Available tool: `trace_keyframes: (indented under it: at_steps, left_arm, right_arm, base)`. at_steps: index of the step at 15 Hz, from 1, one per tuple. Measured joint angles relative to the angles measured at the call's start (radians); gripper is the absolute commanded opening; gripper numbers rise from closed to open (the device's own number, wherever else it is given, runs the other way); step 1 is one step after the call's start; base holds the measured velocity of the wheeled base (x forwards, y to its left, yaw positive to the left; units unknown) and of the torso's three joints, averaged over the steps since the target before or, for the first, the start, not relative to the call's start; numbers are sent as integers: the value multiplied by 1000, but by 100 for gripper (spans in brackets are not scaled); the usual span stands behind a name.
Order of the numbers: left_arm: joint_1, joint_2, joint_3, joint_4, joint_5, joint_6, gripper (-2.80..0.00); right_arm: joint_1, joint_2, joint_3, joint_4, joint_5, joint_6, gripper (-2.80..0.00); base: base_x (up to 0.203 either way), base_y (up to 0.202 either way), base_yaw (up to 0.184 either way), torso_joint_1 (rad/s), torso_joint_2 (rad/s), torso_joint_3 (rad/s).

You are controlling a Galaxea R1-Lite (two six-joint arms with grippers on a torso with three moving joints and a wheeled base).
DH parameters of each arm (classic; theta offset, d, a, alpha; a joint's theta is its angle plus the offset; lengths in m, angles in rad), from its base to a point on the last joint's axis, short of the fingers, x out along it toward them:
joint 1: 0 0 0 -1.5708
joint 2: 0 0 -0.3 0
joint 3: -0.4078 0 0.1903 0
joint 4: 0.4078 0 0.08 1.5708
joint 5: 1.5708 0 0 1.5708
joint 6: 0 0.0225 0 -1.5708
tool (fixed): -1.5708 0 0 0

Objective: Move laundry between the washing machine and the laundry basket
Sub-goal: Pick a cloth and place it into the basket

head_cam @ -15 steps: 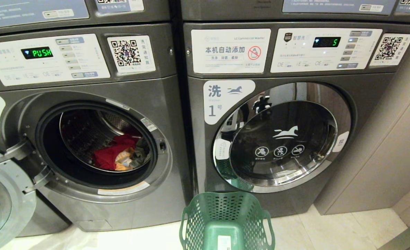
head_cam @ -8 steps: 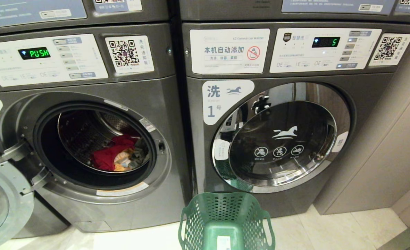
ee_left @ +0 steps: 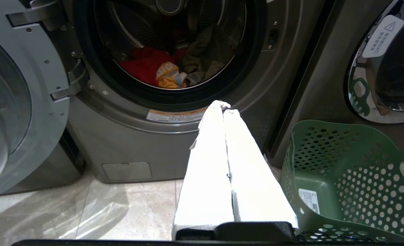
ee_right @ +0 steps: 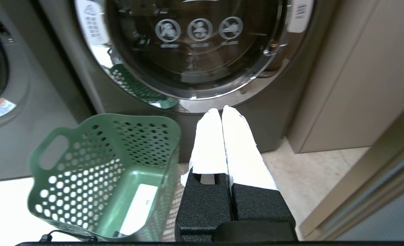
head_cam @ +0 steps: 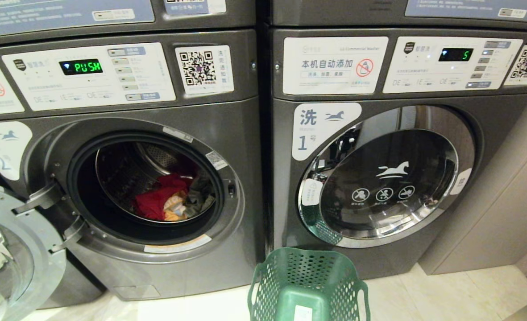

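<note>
Laundry room, pale tiled floor (head_cam: 446, 290), two grey front-loading machines side by side; we face them from low down.

Item one: left washing machine (head_cam: 156, 267), door (head_cam: 18, 249) swung wide open. Inside the drum lies the laundry (head_cam: 169, 203): a red garment, something yellow-orange, something olive, heaped at the bottom.

Item two: right machine (head_cam: 379, 178), door closed, not our concern.

Item three: green laundry basket (head_cam: 308, 290), on the floor between the two machines, nothing in it that we can see.

Item four: our left gripper (ee_left: 222, 107), white fingers (ee_left: 208, 153) pressed together, holding nothing, pointing at the lower rim of the open drum. The clothes sit beyond and above its tips, well apart.

Item five: our right gripper (ee_right: 220, 111), likewise clenched and without a load, just beside the basket, aimed at the closed door.

Hazards, as we judge them: reaching in with clenched fingers would push the heap deeper instead of catching cloth; the open door stands close on the left arm's side and could be struck; a trailing garment could snag on the drum lip or fall short of the basket.
</note>
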Motion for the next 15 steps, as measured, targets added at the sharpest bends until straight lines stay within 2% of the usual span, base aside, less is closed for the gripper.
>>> trace_keyframes:
  at_steps: [12, 15]
  left_arm:
    - [0, 0, 0, -1, -1, 0, -280]
    - [0, 0, 0, 0, 0, 0, -280]
  right_arm:
    - [0, 0, 0, 0, 0, 3, -280]
    - [-1, 0, 0, 0, -7, 12, -280]
  base:
    - [0, 195, -1, 2, 4, 3]
    - [0, 116, 0, 4, 1, 2]
